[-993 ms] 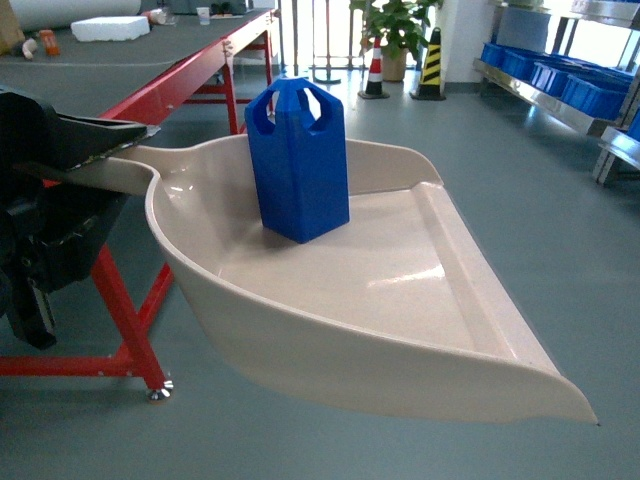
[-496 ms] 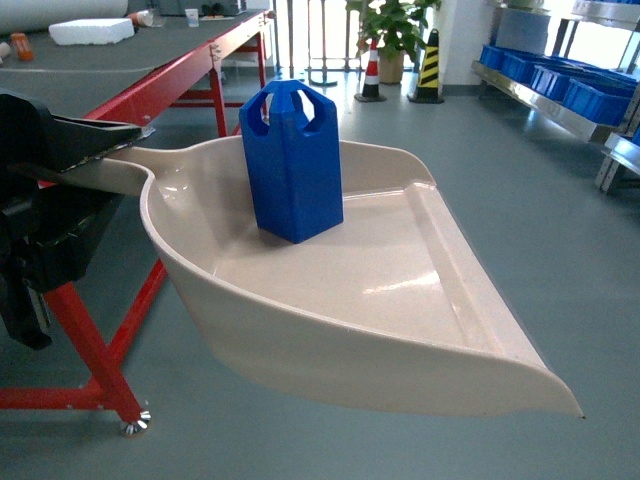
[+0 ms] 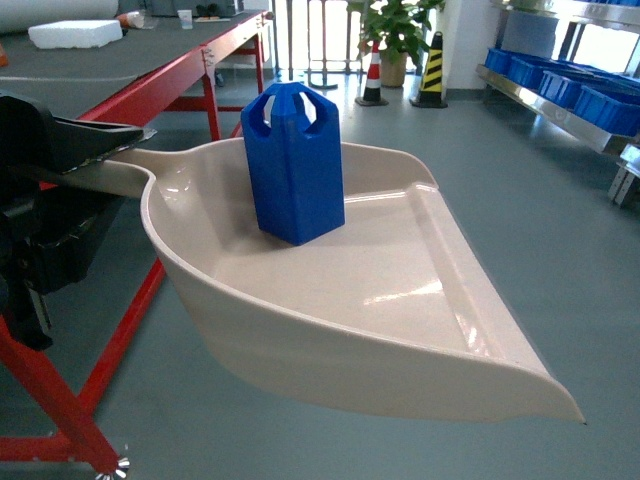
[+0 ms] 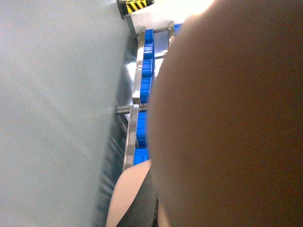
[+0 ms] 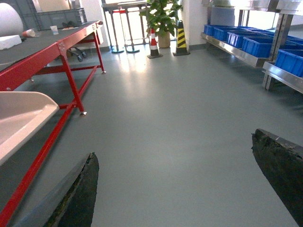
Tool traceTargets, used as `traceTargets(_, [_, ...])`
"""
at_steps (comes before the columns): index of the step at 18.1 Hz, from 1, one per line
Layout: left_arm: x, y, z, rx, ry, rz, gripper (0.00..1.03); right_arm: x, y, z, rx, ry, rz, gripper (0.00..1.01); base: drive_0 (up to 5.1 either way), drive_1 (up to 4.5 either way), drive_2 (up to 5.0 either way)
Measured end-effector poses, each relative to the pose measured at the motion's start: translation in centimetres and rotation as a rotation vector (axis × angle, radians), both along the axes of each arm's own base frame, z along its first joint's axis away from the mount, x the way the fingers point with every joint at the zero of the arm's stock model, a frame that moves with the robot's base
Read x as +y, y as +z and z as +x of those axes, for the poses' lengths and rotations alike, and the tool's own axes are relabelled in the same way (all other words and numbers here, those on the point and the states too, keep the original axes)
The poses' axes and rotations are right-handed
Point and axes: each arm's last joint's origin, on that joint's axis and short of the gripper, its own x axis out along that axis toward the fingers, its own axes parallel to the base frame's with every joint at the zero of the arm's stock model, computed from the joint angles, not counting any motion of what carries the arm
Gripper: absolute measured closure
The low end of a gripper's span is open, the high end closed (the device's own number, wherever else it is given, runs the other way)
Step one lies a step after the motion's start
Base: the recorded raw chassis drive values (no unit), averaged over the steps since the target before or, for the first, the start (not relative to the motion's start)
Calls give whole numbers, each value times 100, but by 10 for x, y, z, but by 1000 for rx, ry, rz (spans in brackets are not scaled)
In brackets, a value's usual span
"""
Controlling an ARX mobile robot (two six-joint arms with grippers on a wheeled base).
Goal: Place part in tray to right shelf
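With the left gripper (image 3: 95, 160) clamped on the tray (image 3: 420, 330) handle, the part (image 3: 294, 163) remains upright while the base has advanced along the red table (image 3: 150, 95), shelf not yet reached.

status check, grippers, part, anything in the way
Left gripper shut on tray handle; right gripper open, empty. Part upright in tray. Right shelf ahead-right, open floor between.

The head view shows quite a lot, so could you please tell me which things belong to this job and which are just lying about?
Part of the job:
- part, upright in the tray
- tray, handle held by left gripper
- right shelf

Lying about:
- red table
- traffic cone
- potted plant
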Motion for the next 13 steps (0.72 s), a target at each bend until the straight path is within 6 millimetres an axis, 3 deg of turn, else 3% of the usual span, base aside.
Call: traceTargets(13, [0,0,0,1,3,0,88,0,0,0,2,0,0,3,1,422,-421])
